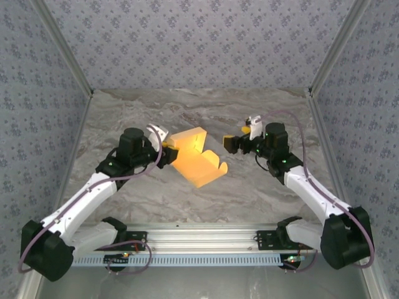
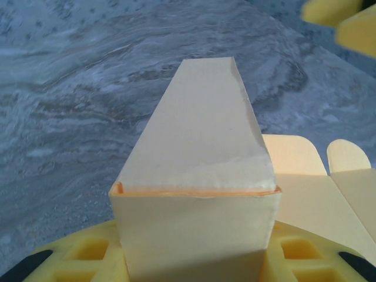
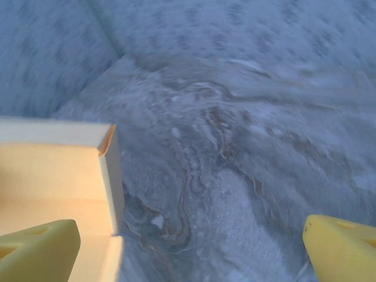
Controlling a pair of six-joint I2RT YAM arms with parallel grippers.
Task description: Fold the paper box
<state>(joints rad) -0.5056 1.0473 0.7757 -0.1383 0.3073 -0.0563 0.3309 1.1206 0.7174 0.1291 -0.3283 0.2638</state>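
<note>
The yellow-orange paper box [image 1: 196, 156] is held up partly folded above the middle of the table, one long wall raised and its notched flaps spread toward the front right. My left gripper [image 1: 166, 151] is shut on the box's left end. In the left wrist view that folded end [image 2: 197, 194] stands between my yellow fingers [image 2: 70, 258]. Just right of the box, my right gripper [image 1: 233, 144] is open and apart from it. In the right wrist view its fingertips [image 3: 38, 249] stand wide with bare table between them, and a corner of the box [image 3: 64, 170] lies at the left.
The marble-patterned tabletop [image 1: 262, 187] is closed in by patterned walls [image 1: 199, 43] at the back and on both sides. An aluminium rail [image 1: 199, 240] with the arm bases runs along the near edge. Open table lies behind and in front of the box.
</note>
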